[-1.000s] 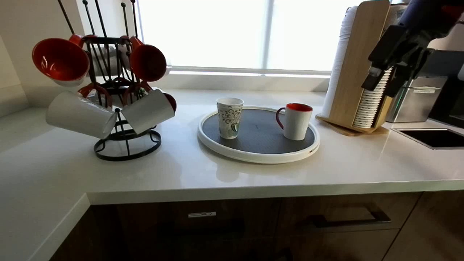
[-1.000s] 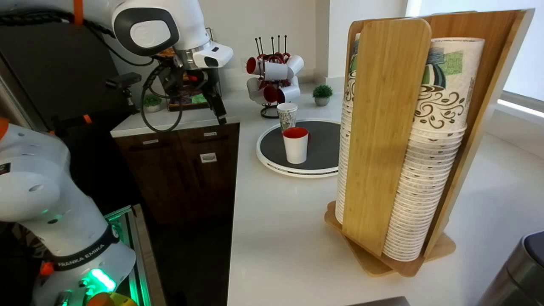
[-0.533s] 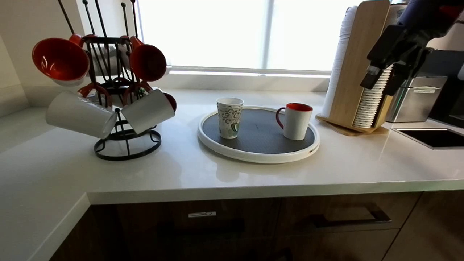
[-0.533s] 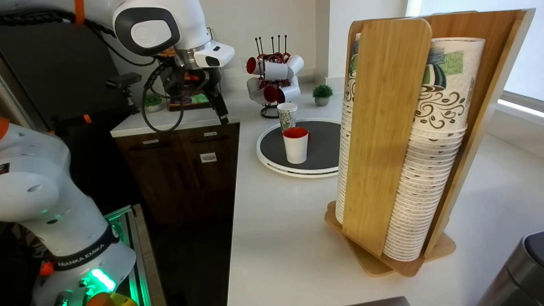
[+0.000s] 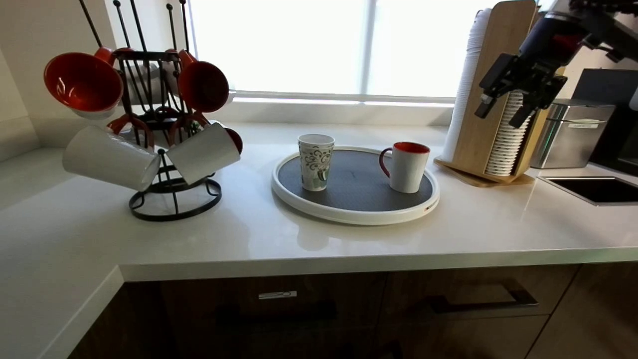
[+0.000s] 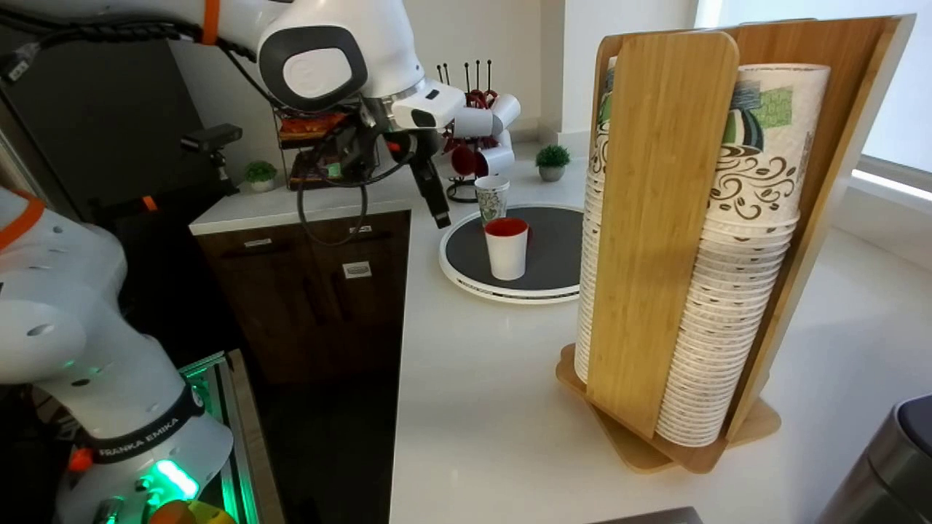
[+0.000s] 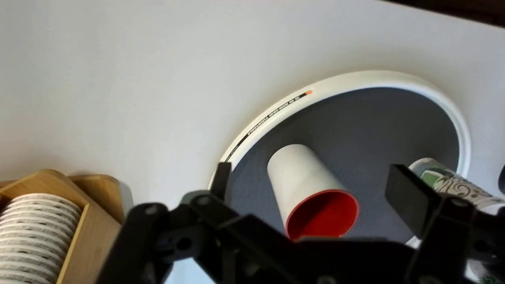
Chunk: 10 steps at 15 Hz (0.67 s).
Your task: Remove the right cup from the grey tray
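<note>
Standing vertical, mouth up: mug on the tray, behind the front edge of the desk; handle aims left in an exterior view, hidden in the wrist view; end effector spread wide.

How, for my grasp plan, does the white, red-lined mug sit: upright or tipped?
Upright: both exterior views show the mug, mouth up, on the round grey tray.

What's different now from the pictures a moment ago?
The robot's gripper has moved toward the round grey tray, nearer the red-lined mug in both exterior views. It is open; nothing was taken hold of or let go. The mug and the patterned paper cup stayed put, upright on the tray.
</note>
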Available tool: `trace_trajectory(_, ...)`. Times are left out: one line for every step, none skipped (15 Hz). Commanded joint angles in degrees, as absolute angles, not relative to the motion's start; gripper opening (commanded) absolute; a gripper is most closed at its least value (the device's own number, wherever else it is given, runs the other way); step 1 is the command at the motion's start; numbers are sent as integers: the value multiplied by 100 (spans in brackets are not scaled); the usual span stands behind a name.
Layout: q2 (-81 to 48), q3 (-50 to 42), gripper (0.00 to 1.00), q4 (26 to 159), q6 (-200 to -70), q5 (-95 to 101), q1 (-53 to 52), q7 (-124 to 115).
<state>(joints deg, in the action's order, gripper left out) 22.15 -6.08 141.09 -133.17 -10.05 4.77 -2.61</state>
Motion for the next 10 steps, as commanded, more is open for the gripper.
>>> trace_trajectory(1012,-555,100,13193,-13586,-1102,420,-454)
trace_trajectory(777,-509,100,12983,-13602,-1061,422,-562)
trace_trajectory(552,-452,100,12806,-13647,-972,433,-703)
trace_trajectory(331,-406,100,12659,-13735,-858,447,-856)
trace_trajectory(140,-383,100,12559,-13887,-723,473,-1050)
trace_trajectory(-23,-405,100,12514,-14170,-636,507,-1239)
trace_trajectory(370,-433,100,12748,-13887,-842,448,-863)
trace_trajectory(182,-432,100,12658,-14049,-772,450,-995)
trace_trajectory(52,-437,100,12593,-14117,-750,458,-1041)
trace_trajectory(-21,-441,100,12556,-14143,-744,467,-1054)
